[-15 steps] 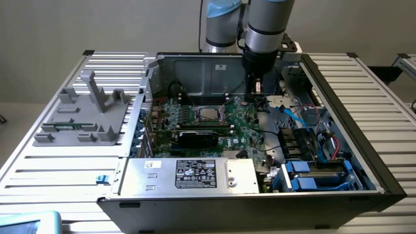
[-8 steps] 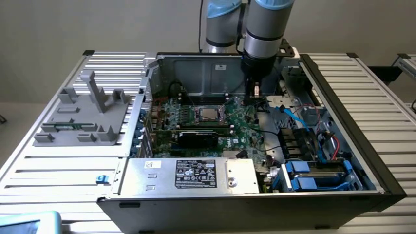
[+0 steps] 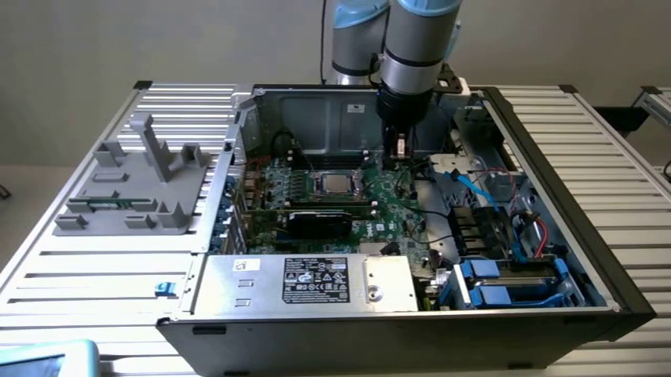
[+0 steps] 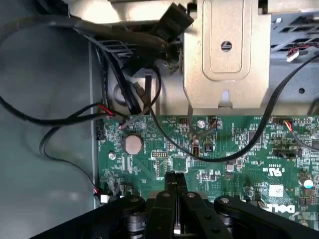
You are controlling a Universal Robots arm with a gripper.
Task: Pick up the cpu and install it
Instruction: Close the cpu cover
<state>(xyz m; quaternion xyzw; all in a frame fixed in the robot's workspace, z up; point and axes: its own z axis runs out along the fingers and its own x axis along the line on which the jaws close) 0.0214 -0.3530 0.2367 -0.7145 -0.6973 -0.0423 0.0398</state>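
Observation:
The cpu point(image 3: 335, 184), a small shiny silver-grey square, lies flat inside the dark socket frame on the green motherboard point(image 3: 394, 200) of the open computer case. My gripper point(image 3: 401, 155) hangs from the arm over the board. It is to the exterior view's right of the cpu, a little farther back, and apart from it. In the wrist view the two black fingers point(image 4: 167, 199) are pressed together above the motherboard point(image 4: 239, 149), so the gripper point(image 4: 175, 178) is shut with nothing visible between them.
A black rectangular card point(image 3: 325, 221) lies just in front of the socket. A silver power supply point(image 3: 304, 281) fills the case front, with blue drive bays point(image 3: 514, 281) at the right. A grey fixture point(image 3: 137, 188) stands outside on the left. Black cables point(image 4: 60, 119) and a metal bracket point(image 4: 227, 55) surround the gripper.

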